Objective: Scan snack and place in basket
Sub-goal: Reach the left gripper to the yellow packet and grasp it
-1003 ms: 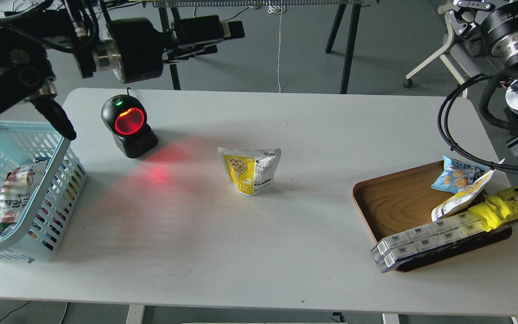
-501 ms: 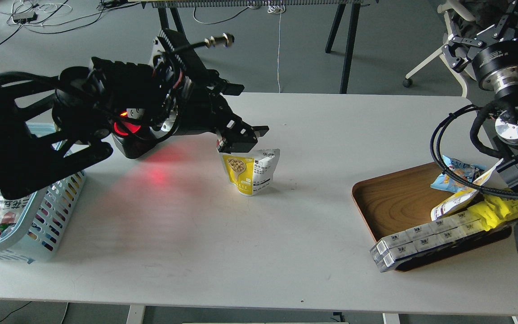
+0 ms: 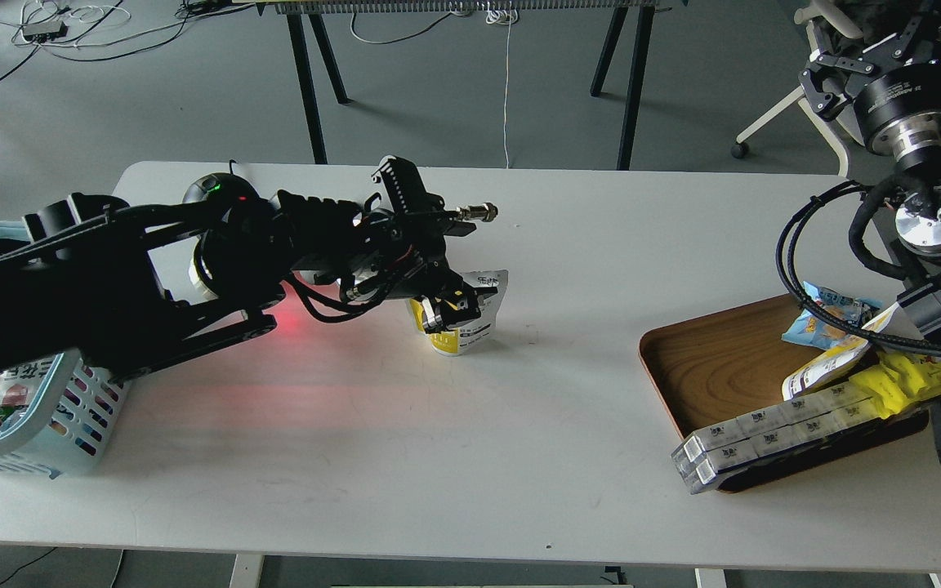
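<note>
The snack [image 3: 477, 317] stands upright on the white table [image 3: 470, 457], a little left of the middle; its yellow front is mostly hidden by my left gripper. My left gripper [image 3: 450, 309] has come down over the pouch's upper left part. Its fingers look spread, one on each side of the pouch, and the pouch is not squeezed. The light blue basket [image 3: 37, 445] sits at the table's left edge, largely hidden behind my left arm, with packets inside. My right gripper [image 3: 862, 49] is raised at the top right, off the table, its fingers near the top edge of the frame.
A black barcode scanner [image 3: 213, 186] stands behind my left arm and casts red light on the table. A brown wooden tray [image 3: 715, 359] at the right holds a blue packet [image 3: 826, 314], a yellow cartoon-face packet [image 3: 920, 380] and a strip of small boxes [image 3: 764, 441].
My left arm has dropped, so its gripper went from just above the pouch to around it. The right arm has shifted slightly.
</note>
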Robot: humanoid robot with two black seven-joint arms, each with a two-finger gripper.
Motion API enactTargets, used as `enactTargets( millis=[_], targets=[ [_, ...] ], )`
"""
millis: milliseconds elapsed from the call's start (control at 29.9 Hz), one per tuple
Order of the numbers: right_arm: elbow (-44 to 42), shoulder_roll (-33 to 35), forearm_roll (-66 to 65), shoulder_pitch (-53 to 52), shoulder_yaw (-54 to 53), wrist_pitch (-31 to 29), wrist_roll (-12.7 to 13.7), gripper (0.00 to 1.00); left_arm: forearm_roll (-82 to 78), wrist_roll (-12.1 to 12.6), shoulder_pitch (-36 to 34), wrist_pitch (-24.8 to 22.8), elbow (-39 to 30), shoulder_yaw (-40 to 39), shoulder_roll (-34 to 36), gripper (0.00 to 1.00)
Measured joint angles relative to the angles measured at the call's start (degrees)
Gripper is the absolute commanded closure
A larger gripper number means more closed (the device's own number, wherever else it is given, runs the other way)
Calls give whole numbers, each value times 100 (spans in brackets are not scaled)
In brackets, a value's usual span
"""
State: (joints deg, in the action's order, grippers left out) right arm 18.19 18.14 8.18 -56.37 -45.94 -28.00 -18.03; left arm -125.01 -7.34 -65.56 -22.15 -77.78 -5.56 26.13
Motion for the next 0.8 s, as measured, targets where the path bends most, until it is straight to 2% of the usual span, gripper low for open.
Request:
enactTargets(
  millis=[301,468,501,568,602,702,802],
  targets=[
    [43,5,0,-1,-64,0,0,0,0,-249,153,-7,70,11,28,68],
    [46,6,0,-6,-74,0,0,0,0,-266,209,-11,40,8,54,72],
    [46,11,0,-6,-76,0,0,1,0,-266,227,-15,29,8,55,75],
    [46,38,0,-6,-81,0,0,1,-1,-260,249,-22,21,4,60,89],
    [46,48,0,-6,-83,0,0,0,-1,-251,258,-31,19,2,67,92],
    [46,66,0,-6,-119,0,1,0,-1,-238,289,-119,18,-1,89,97],
    [46,79,0,-6,-166,0,1,1,0,-248,295,-214,18,-18,92,98]
  ],
)
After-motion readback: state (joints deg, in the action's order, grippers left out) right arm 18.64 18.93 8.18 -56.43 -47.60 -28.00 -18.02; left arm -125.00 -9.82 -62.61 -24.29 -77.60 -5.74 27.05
